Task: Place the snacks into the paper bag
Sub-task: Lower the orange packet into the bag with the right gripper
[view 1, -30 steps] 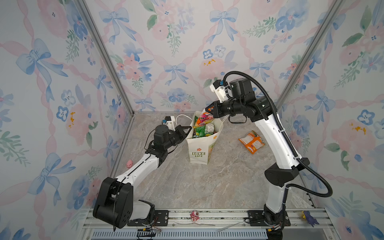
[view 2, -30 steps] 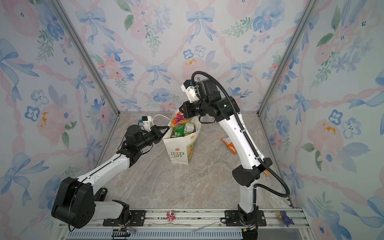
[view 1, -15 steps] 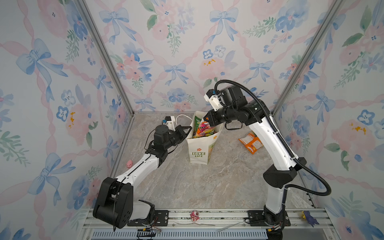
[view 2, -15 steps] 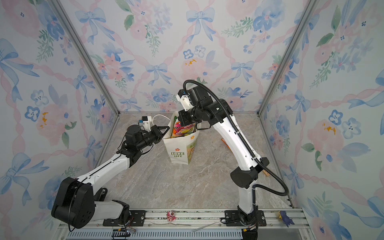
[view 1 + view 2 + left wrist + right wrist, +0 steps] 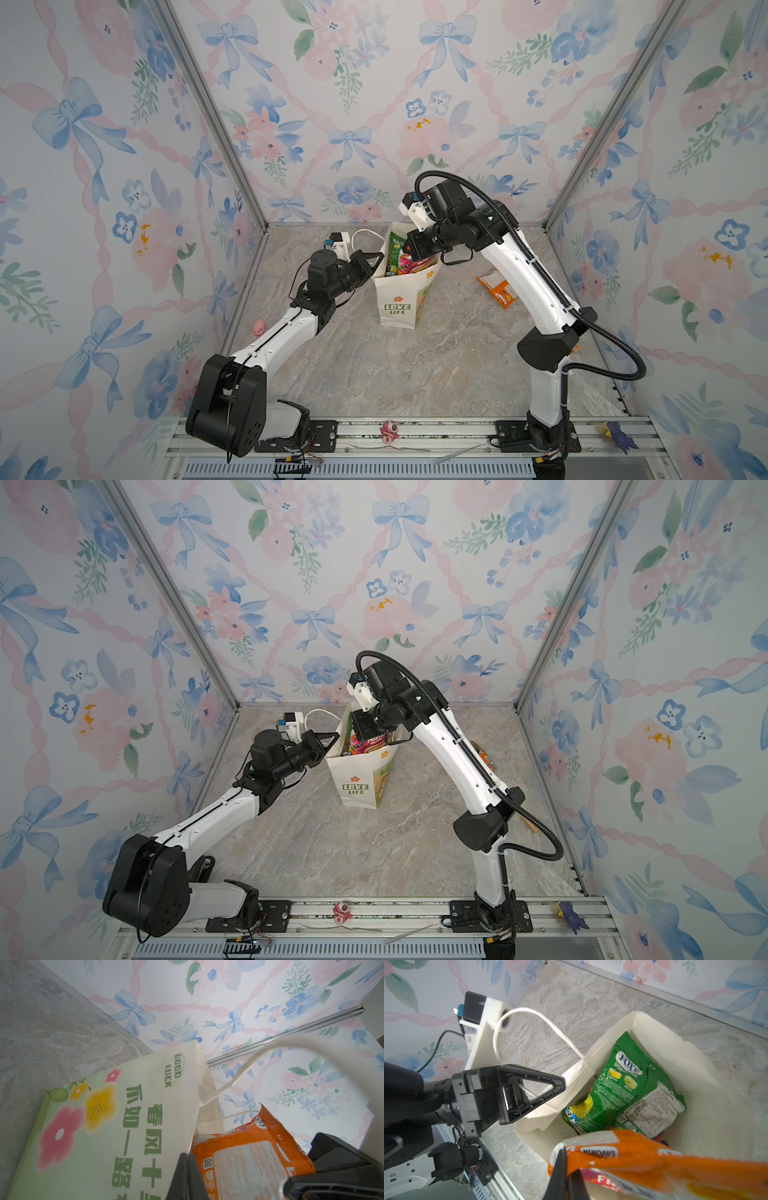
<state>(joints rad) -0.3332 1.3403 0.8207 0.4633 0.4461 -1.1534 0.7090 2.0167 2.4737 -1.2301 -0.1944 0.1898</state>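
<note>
Since a second ago the orange packet (image 5: 633, 1159), pinched in the right gripper (image 5: 566, 1178), is sinking into the paper bag's (image 5: 399, 299) mouth. The left gripper (image 5: 562, 1086) is clamping the bag's rim at nine o'clock. A second orange packet (image 5: 497, 288) is lying at the bag's three o'clock.

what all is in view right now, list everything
paper bag: one, cream with green print, standing mid-table, open
green packets: at least two, green, inside the bag
held packet: one, orange, at the bag's mouth
loose packet: one, orange, on the table right of the bag
pig figure: one, pink, by the left wall
pink toy: one, pink and white, middle of the front rail
purple toy: one, purple and yellow, right end of the front rail
left gripper: one, black, shut on the bag's left rim
right gripper: one, black, shut on the held packet
</note>
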